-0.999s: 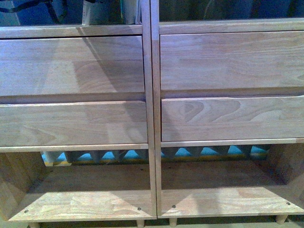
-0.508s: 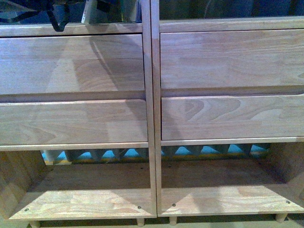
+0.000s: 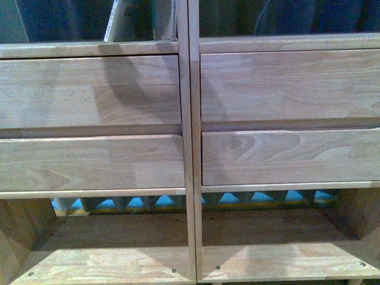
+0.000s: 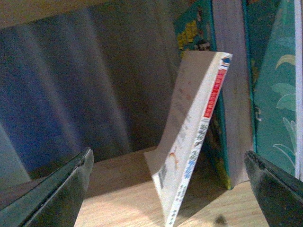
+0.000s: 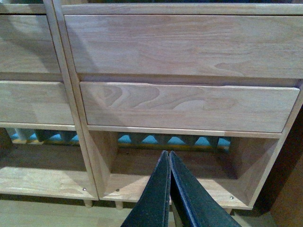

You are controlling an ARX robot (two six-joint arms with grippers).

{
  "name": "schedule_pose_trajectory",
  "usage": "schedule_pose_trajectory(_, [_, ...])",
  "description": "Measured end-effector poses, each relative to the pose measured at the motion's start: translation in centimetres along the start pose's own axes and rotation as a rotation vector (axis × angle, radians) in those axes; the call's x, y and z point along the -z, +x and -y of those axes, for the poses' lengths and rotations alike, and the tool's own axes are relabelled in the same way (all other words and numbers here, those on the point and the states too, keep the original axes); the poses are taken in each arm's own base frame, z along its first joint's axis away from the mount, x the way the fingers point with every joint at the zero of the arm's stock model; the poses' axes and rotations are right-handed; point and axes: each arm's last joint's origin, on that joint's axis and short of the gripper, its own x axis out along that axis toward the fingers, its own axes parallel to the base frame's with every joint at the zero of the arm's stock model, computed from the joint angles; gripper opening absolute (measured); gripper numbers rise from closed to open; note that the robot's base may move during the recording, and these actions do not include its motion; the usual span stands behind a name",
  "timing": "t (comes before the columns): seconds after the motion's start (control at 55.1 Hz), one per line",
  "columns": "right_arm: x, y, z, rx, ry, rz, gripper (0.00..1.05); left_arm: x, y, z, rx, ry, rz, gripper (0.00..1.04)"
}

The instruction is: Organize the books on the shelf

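Note:
The shelf (image 3: 189,148) is a light wood bookcase with four plain drawer fronts and open compartments. In the left wrist view, a thin book with a white spine (image 4: 189,146) bearing red and blue marks leans tilted against upright books with teal edges (image 4: 232,94). They stand on a wooden shelf board (image 4: 118,189). My left gripper (image 4: 168,155) is open, its fingers (image 4: 61,189) wide either side of the leaning book, not touching it. A white book (image 3: 119,21) shows in the upper left compartment of the front view. My right gripper (image 5: 166,153) is shut and empty, before the lower right compartment.
A teal leaf-patterned cover (image 4: 277,94) stands beside the upright books. The bottom compartments (image 3: 279,237) are open-backed, showing a blue and grey lattice (image 3: 136,202) behind. The shelf's right side panel (image 5: 284,156) is near my right gripper. Neither arm shows in the front view.
In the front view the shelf has shifted lower in the frame. The dark arm and cables at the top left have left the view. The white book now shows plainly.

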Motion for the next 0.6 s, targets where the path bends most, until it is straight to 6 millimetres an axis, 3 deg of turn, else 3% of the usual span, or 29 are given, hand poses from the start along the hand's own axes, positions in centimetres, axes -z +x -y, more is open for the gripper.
schedule_pose_trajectory(0.309, [0.0,0.0,0.0,0.000,0.000,0.000,0.03,-3.5,-13.0,-2.4,-0.143,-0.007,0.088,0.97])
schedule_pose_trajectory(0.599, [0.0,0.0,0.0,0.000,0.000,0.000,0.03,-1.3,-25.9,-2.9,-0.070,-0.052,0.019,0.97])
